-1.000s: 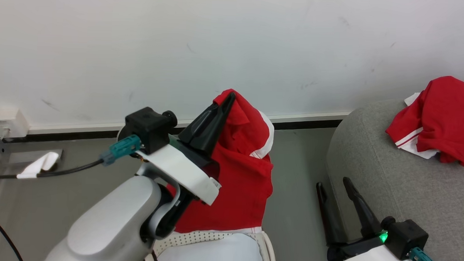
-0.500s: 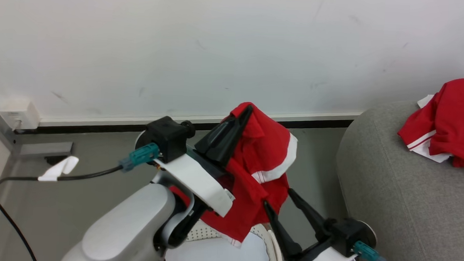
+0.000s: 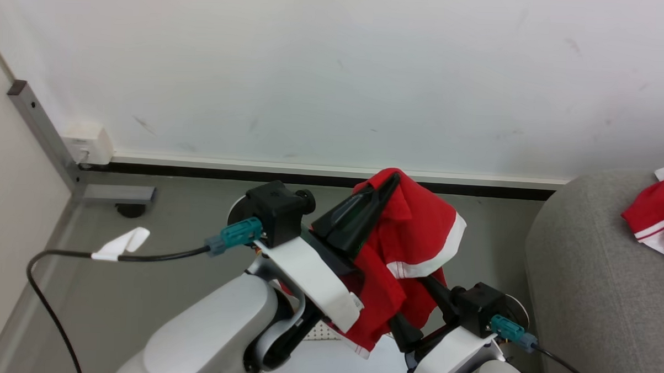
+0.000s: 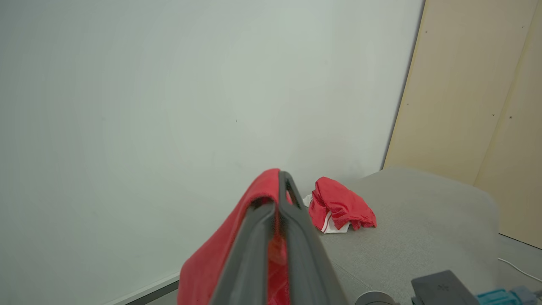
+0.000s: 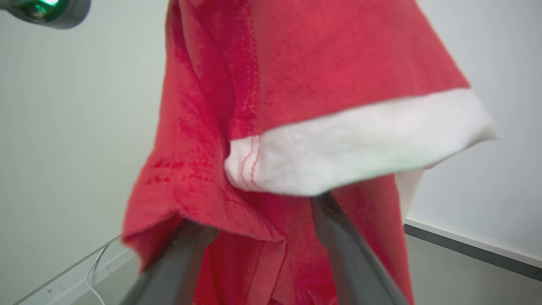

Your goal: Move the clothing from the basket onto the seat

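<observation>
Your left gripper [image 3: 388, 183] holds a garment [image 3: 418, 233] up before the wall, jaws closed on its top fold. Your right gripper [image 3: 412, 301] sits under the hanging cloth, jaws spread, fabric draped over them. A second garment [image 3: 654, 214] lies on the sofa [image 3: 588, 284], far right. The basket [image 3: 318, 334] peeks out below the left arm.

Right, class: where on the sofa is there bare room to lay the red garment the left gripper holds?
Free: the sofa's top between its rounded near edge and the red pile, and past the pile toward the beige panel. Crowded: by the wall, where the pile lies.
</observation>
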